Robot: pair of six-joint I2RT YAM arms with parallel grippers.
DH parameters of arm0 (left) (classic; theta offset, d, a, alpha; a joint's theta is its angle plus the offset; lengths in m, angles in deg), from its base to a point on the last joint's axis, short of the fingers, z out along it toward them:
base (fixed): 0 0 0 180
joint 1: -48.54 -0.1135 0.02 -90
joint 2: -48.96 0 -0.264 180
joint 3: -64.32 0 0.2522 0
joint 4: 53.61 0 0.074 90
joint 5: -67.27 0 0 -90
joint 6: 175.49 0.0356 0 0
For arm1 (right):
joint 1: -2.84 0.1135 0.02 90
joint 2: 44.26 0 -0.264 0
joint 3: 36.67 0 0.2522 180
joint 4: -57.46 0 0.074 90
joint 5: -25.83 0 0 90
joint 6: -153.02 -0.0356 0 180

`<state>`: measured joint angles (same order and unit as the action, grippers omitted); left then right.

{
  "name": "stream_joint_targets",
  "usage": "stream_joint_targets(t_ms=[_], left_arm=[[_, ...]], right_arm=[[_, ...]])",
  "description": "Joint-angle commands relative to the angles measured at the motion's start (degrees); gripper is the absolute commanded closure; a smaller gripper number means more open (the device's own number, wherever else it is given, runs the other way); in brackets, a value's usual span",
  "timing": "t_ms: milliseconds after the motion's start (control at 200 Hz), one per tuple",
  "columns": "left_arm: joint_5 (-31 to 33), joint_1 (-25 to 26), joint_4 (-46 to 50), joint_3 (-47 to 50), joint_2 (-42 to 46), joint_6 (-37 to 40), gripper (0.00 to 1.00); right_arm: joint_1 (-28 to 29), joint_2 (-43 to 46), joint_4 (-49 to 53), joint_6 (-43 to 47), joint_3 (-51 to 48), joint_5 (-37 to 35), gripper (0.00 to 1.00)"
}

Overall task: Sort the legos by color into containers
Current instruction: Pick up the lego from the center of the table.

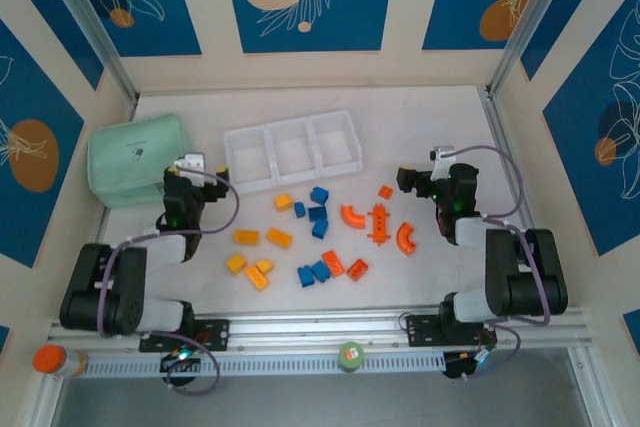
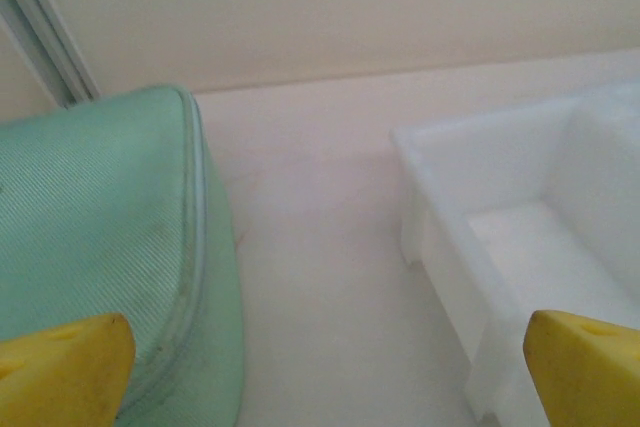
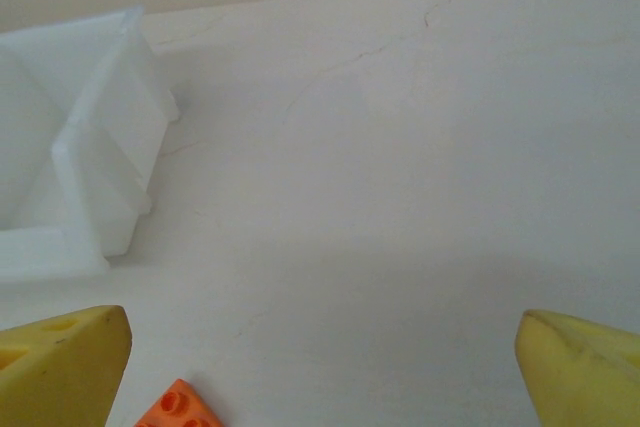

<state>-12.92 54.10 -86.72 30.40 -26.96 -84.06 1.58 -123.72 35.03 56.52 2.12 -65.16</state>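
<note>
Logged left gripper [image 2: 325, 372] spread wide, nothing held, poised between pouch [image 2: 100, 247] and tray [image 2: 450, 247], probably parked clear of both. Logged right gripper [image 3: 320, 372] likewise parted and unladen, low over table [image 3: 400, 147] near a red-orange brick [image 3: 178, 407], apparently lined up for a pick. Recorded legos [image 1: 319, 215] loose between the arms, loosely grouped yellow, blue, red-orange from left to right; none yet in tray. Recorded tray behind the pile, seemingly placed within reach of both arms.
</note>
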Motion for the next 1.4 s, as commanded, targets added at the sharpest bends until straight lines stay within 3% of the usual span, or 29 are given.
stream_joint_targets(t_ms=[0, 165, 235, 360, 525, 720, 1050, 1395], left_arm=[[-0.93, -0.55, 8.91, -1.37, 5.72, -2.07, 0.01], [-3.05, -0.55, 20.48, -5.62, 14.22, -10.58, 0.01], [-1.11, -0.58, 25.11, -7.34, 16.02, -15.29, 0.01], [2.67, -0.77, 31.53, -7.77, 18.48, -23.37, 0.01], [-1.95, -0.90, 39.71, -9.86, 20.36, -28.15, 0.01], [-6.44, -0.19, 53.51, -14.25, 21.20, -35.31, 0.01], [-8.18, 8.91, 69.82, -20.86, 22.71, -36.75, 0.01], [-7.39, 27.82, 75.14, -22.70, 17.05, -46.46, 0.01]], right_arm=[[-0.58, 4.64, 7.98, -1.48, 3.42, 0.95, 0.01], [-1.96, 10.06, 19.57, -11.33, 8.24, 0.75, 0.01], [-2.89, 10.57, 28.50, -16.98, 12.29, -0.01, 0.01], [-5.46, 9.98, 32.58, -21.09, 13.40, 5.64, 0.01], [-6.66, 11.09, 35.17, -25.58, 12.55, 9.53, 0.01], [-2.68, 11.95, 41.95, -25.85, 14.69, 9.96, 0.01], [8.47, 14.02, 54.67, -23.11, 19.52, 8.18, 0.01], [23.18, 15.29, 60.77, -25.69, 17.30, 6.47, 0.01]])
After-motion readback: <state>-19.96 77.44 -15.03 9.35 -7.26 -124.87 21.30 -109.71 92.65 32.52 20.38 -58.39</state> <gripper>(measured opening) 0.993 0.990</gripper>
